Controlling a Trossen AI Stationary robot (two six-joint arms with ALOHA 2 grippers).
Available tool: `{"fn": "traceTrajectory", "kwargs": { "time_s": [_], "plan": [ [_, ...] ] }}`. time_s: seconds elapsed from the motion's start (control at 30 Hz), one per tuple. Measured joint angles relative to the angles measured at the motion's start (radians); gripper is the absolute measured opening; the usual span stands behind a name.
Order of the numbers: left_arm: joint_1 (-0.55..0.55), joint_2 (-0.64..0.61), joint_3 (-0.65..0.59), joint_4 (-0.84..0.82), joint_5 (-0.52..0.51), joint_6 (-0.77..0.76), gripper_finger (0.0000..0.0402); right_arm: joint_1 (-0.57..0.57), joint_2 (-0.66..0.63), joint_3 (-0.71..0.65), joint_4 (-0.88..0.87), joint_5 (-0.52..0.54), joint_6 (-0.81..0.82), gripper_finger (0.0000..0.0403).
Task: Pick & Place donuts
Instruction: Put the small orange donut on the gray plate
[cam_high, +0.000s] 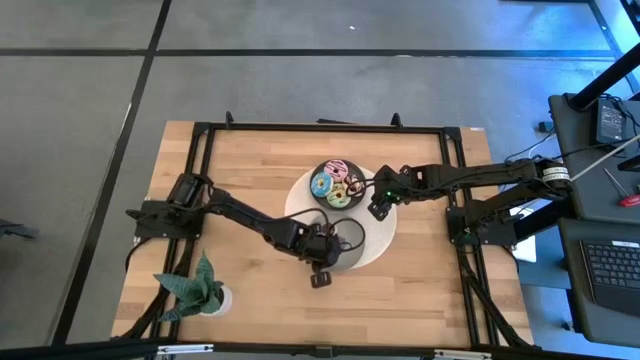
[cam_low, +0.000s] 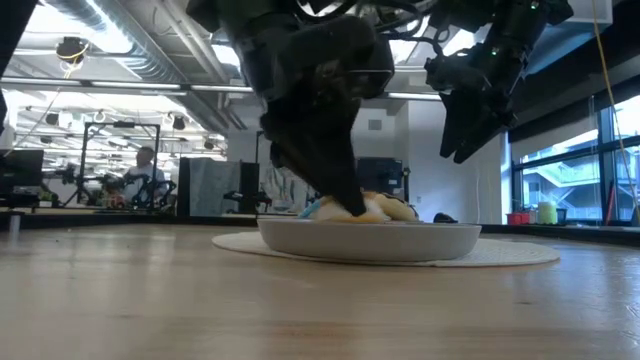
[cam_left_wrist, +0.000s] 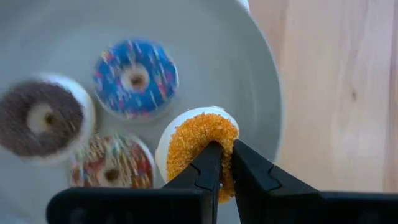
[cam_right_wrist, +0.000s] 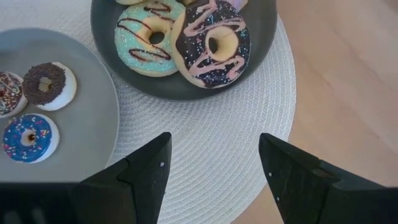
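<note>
Left claw (cam_left_wrist: 225, 163): clenched on the rim of an orange sugared mini donut (cam_left_wrist: 198, 144), fingertips pinching one side of the ring; lower centre of the left wrist frame, over the light grey dish (cam_left_wrist: 249, 81).
Grip risk: the pinch takes only the ring's edge, and the donut stands tilted on its side; I judge it could twist or slip out if the claw swings or lets go too high, then roll.
Landing risk: the blue sprinkled donut (cam_left_wrist: 135, 78) upper left of it, the chocolate sprinkled mini (cam_left_wrist: 41, 117) at far left and the multicolour sprinkled mini (cam_left_wrist: 112, 165) at lower left lie just beside; a drop could land on one or knock it.
Open room in dish: the bare grey floor at upper right of the left wrist frame, up to the dish rim, looks free for a set-down.
Edge: the rim curves down the right of that frame, with bare wooden counter (cam_left_wrist: 336, 93) just beyond; a donut rolling that way would leave the dish.
Right claw (cam_right_wrist: 214, 165): released, fingers spread wide, holding nothing; hovers over the woven white mat (cam_right_wrist: 205, 118), bottom centre of the right wrist frame.
Dark dish (cam_right_wrist: 264, 37): top of that frame, holding a mint-iced donut (cam_right_wrist: 148, 38) and a chocolate donut with pink drizzle (cam_right_wrist: 212, 43), touching.
Arm clash risk: in the high view both claws meet near the centre over the mat, so a wide swing by either could strike the other.
Plant (cam_high: 195, 288): lower left of the high view, well apart.
</note>
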Motion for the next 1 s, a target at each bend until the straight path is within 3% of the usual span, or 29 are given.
{"fn": "traceTrajectory", "kwargs": {
  "time_s": [1.0],
  "plan": [
    [0.0, 0.031, 0.001, 0.036, -0.03, -0.021, 0.0043, 0.0, 0.0, 0.0, 0.0, 0.01, 0.004, 0.0244]
  ]
}}
